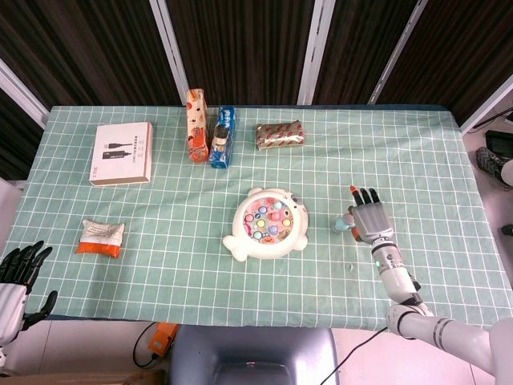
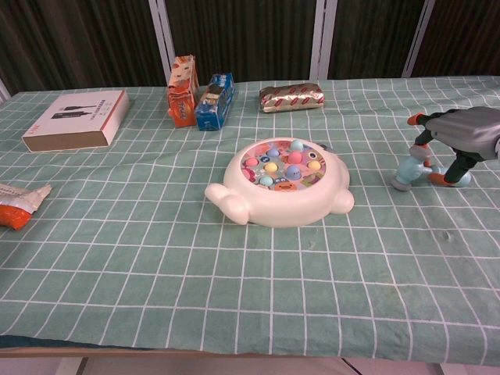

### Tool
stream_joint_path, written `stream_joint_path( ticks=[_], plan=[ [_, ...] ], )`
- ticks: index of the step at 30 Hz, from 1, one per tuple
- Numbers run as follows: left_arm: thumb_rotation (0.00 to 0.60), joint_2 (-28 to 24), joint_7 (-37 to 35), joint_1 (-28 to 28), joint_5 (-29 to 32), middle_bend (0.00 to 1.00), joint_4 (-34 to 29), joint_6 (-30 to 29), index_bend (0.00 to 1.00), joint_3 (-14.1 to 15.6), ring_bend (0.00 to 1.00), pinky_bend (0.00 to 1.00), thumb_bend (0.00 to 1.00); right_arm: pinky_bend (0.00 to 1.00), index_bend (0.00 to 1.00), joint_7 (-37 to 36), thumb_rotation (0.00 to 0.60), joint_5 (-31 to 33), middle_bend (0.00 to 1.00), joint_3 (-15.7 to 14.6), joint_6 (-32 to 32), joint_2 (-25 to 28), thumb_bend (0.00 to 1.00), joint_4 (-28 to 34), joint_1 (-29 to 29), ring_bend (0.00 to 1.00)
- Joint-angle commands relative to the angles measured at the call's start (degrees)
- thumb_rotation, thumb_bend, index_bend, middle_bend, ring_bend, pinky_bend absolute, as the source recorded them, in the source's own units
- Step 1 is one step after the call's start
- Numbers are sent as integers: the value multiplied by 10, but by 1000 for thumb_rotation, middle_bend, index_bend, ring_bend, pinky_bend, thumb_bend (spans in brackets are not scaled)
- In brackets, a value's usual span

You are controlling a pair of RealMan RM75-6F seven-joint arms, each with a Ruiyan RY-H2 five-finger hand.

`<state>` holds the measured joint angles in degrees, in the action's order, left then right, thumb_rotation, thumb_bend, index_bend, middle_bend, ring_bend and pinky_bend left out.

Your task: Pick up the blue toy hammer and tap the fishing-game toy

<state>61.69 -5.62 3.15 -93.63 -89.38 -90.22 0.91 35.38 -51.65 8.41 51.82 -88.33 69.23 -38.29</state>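
Observation:
The white fishing-game toy (image 1: 267, 223) (image 2: 283, 181) sits in the middle of the green checked cloth. To its right lies the blue toy hammer (image 1: 345, 223) (image 2: 409, 170), flat on the cloth. My right hand (image 1: 370, 218) (image 2: 462, 131) arches over the hammer's handle with its fingers spread and curved down around it; nothing is lifted. The handle is mostly hidden under the palm. My left hand (image 1: 18, 277) hangs off the table's near left corner, fingers apart and empty, seen only in the head view.
Along the far side stand a white box (image 1: 122, 152), an orange carton (image 1: 195, 126), a blue packet (image 1: 223, 136) and a foil-wrapped pack (image 1: 280, 134). An orange and white pouch (image 1: 101, 238) lies near the left edge.

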Motion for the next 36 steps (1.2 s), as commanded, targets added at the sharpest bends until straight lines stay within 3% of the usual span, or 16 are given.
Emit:
stream_joint_path(
  ticks=[1,15,23,30,36],
  plan=[
    [600,0,-1,0,-1,0,0,-1,0,0,0,26,400,4,630,-1,600,0,0,-1,1,1,522,0,0,0],
    [600,1,2,0,-3,0,0,1,0,2,0,26,397,10,656,-3,600,5,1,-3,5,4,525,2,-1,0],
    [600,2,5,0,-5,0,0,1,0,2,0,26,398,54,716,5,600,12,56,-6,5,0,543,-3,-3,3],
    [600,2,4,0,-7,0,1,-1,0,3,0,26,398,131,798,15,600,17,248,-8,11,-2,550,-7,-3,194],
    [600,2,4,0,-9,0,2,-1,0,3,0,26,401,162,810,26,600,21,375,-11,14,-6,553,-12,-4,373]
  ],
)
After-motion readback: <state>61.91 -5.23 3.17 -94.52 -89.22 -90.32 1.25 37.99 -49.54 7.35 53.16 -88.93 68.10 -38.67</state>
